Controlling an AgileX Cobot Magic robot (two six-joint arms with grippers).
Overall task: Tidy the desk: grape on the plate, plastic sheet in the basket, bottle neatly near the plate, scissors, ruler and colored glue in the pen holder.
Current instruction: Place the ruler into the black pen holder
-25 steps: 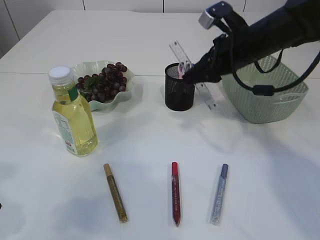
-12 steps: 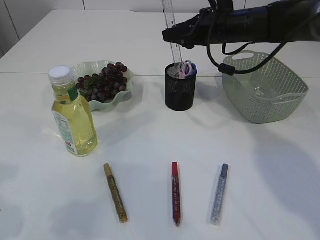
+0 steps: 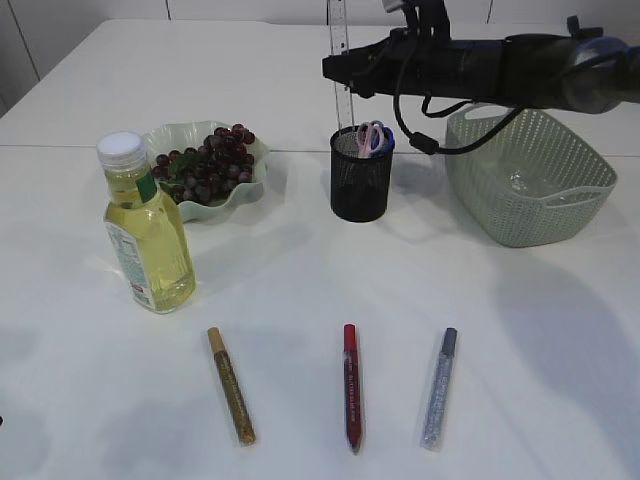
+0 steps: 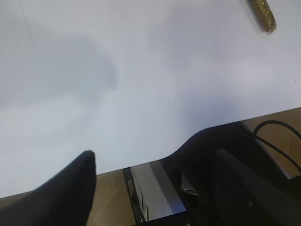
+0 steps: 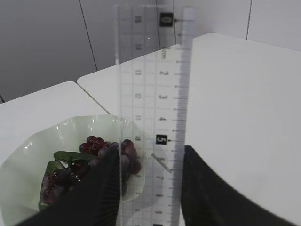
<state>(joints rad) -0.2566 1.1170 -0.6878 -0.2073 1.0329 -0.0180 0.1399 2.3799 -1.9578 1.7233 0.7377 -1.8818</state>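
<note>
Between the right gripper's (image 5: 148,188) dark fingers (image 5: 99,188), a clear ruler (image 5: 150,108) is clamped upright, its lower end inside the black mesh pen holder (image 3: 359,185) directly below, beside scissors (image 3: 372,138). Left gripper (image 4: 150,188) hangs spread wide, holding nothing, over bare table (image 4: 141,80).

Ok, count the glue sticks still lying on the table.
3, in a row along the near edge: the gold glue stick on the left, the red glue stick in the middle, the silver glue stick on the right. None shows in the pen holder.
</note>
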